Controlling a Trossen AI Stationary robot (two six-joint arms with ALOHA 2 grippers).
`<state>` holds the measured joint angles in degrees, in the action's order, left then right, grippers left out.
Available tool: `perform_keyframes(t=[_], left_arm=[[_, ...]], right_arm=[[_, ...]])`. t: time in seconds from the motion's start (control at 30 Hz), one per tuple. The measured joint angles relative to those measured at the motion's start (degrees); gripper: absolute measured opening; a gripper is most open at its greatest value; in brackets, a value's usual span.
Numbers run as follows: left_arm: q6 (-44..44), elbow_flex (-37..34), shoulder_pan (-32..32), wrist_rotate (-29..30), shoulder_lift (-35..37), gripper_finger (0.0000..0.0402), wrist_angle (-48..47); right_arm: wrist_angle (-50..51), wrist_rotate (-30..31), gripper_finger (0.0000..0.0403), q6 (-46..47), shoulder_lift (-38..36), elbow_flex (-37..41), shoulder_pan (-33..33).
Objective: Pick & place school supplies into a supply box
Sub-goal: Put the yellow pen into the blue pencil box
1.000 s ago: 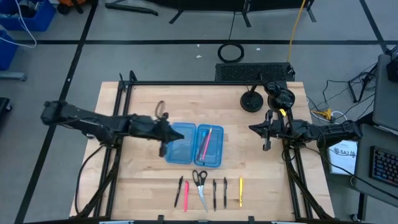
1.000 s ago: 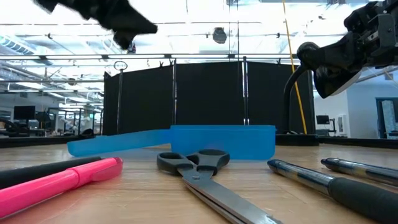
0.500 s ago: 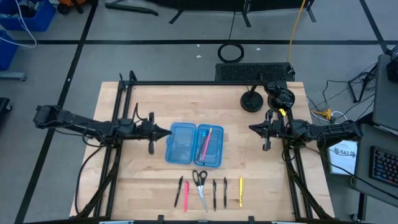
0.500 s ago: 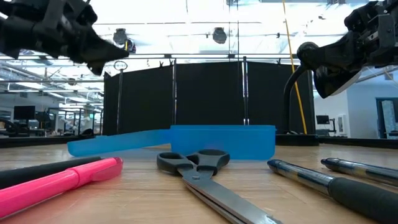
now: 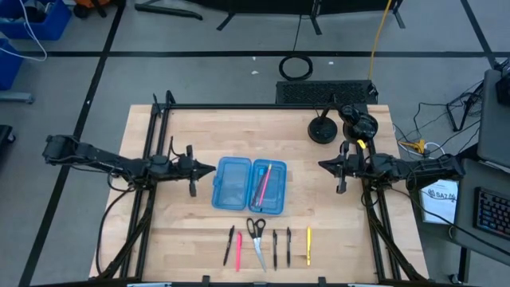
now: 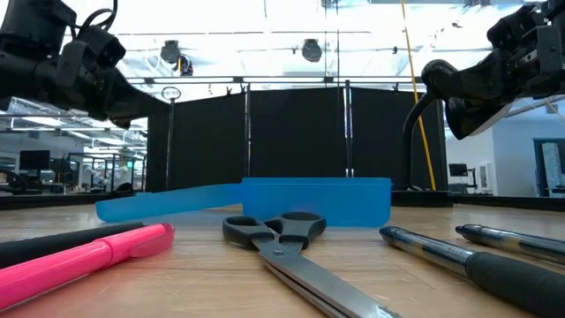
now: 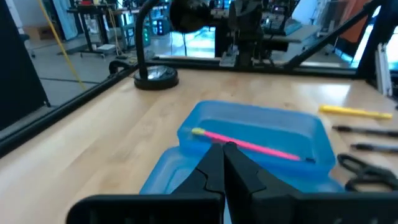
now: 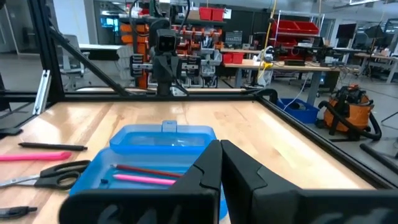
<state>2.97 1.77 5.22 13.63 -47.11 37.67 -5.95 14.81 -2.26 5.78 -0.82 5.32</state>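
1. High view: the blue supply box is lying open mid-counter, with a pink pen and a red one resting in its right half. Scissors, a pink pen, black pens and a yellow pencil are lying in a row near the front edge. The left tool is hovering just left of the box; the right tool is waiting well to its right.
2. Low view: scissors are lying before the box.
3. Left wrist view: left tool fingers are pressing together, empty.
4. Right wrist view: right tool fingers are likewise touching, empty.
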Motion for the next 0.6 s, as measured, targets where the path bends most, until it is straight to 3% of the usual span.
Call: perform_keyframes(t=[0.27,0.6], left_arm=[[4.1,-1.2,-0.7,7.4,-0.1,0.0021,-5.7],[14.1,-1.2,-0.6,4.4,-0.1,0.001,-7.5]], right_arm=[[-3.7,0.0,0.0,-4.1,0.0,0.0,0.0],[-6.0,0.0,0.0,-1.4,0.0,0.0,0.0]])
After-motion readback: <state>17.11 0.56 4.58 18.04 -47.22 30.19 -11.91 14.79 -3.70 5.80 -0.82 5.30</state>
